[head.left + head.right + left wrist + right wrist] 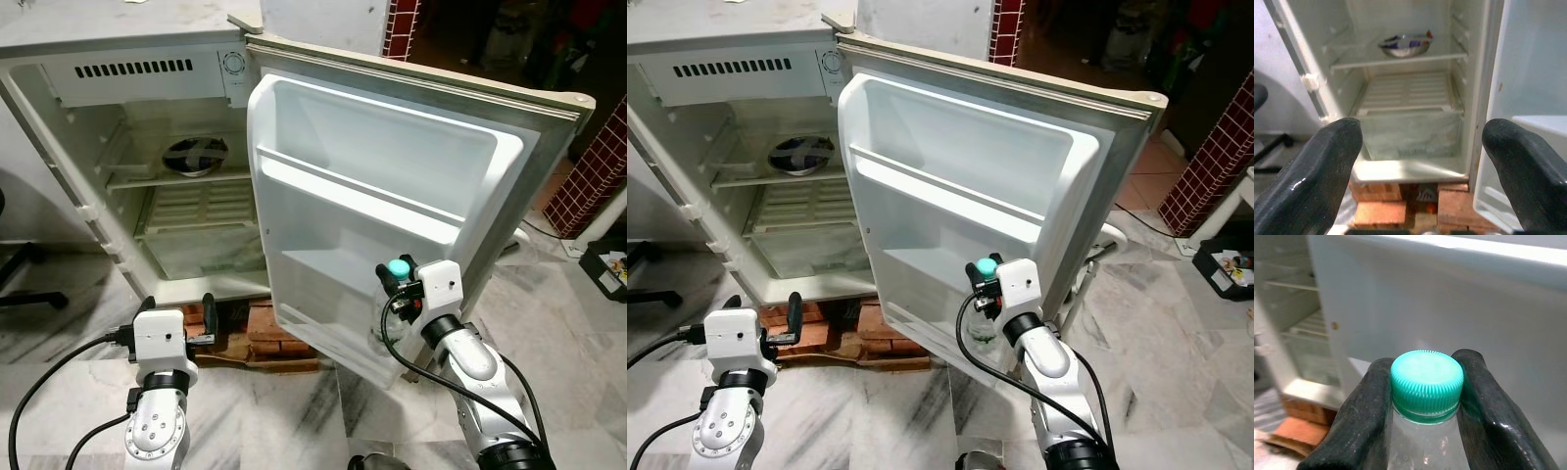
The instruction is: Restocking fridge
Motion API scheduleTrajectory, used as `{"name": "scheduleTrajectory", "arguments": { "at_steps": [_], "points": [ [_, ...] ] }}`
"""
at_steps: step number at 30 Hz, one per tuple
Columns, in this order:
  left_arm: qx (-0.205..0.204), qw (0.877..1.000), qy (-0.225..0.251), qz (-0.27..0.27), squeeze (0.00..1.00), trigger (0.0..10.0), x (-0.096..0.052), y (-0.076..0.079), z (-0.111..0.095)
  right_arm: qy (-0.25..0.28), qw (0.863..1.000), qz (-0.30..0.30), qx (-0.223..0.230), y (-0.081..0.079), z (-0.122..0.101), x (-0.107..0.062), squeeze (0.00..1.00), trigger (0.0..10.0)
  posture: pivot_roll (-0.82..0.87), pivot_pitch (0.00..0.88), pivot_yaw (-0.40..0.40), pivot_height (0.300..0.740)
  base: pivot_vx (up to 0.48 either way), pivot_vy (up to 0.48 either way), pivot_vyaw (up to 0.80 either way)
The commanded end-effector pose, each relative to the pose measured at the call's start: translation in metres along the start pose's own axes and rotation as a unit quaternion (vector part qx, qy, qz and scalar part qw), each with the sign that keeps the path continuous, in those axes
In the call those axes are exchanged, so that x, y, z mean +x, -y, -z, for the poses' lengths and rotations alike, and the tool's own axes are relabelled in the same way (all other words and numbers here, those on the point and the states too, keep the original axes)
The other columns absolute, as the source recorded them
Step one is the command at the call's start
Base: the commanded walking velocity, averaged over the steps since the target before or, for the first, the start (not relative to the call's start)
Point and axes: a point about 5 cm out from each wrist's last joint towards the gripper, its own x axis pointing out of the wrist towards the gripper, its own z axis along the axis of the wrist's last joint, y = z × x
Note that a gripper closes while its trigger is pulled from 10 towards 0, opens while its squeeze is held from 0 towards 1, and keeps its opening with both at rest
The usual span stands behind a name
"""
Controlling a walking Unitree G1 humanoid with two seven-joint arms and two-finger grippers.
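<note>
The fridge (pixel 118 147) stands wide open on a stack of bricks (pixel 274 333), its door (pixel 392 186) swung out toward the robot, and the right gripper (pixel 1426 396) is clamped on the neck of a clear bottle (pixel 1422 443) just under its teal cap (pixel 398 267). The bottle hangs right in front of the door's lower pocket (pixel 323 269), close to the white liner, its body hard to make out against the plastic. My read is that the step in hand is getting that bottle into the door shelf. To do it well, the bottle wants to stay upright, go over the pocket's front lip rather than into it, and come down until its base sits flat before the fingers let go. A grip this high leaves the body free to swing, so slow and steady looks wise. The left gripper (pixel 1415 161) is out in front of the cabinet with its fingers spread apart and nothing between them, looking at the glass shelf where a metal bowl (pixel 1404 45) sits, with a clear drawer (pixel 1410 134) below. As for writing, the cap is plain ribbed plastic, I see no label on the bottle, and the round dial (pixel 233 63) up top is too small to read.
</note>
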Motion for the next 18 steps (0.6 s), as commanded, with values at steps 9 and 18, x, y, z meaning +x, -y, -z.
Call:
{"name": "scheduleTrajectory", "arguments": {
  "at_steps": [9, 18],
  "points": [
    [-0.006, 1.000, -0.010, -0.006, 0.00, 10.0, 0.0030, -0.0023, 0.0002, 0.025, 1.000, -0.016, -0.006, -0.0025, -0.0111, 0.0074, 0.00, 10.0, 0.00, 0.047, 0.016, 0.740, 0.000, 0.057, 0.00],
    [-0.006, 1.000, -0.009, -0.001, 0.00, 10.0, 0.0037, -0.0007, -0.0002, 0.026, 0.999, -0.016, -0.010, -0.0010, -0.0121, 0.0077, 0.00, 10.0, -0.01, 0.044, 0.012, 0.740, 0.000, 0.468, 0.00]
  ]
}}
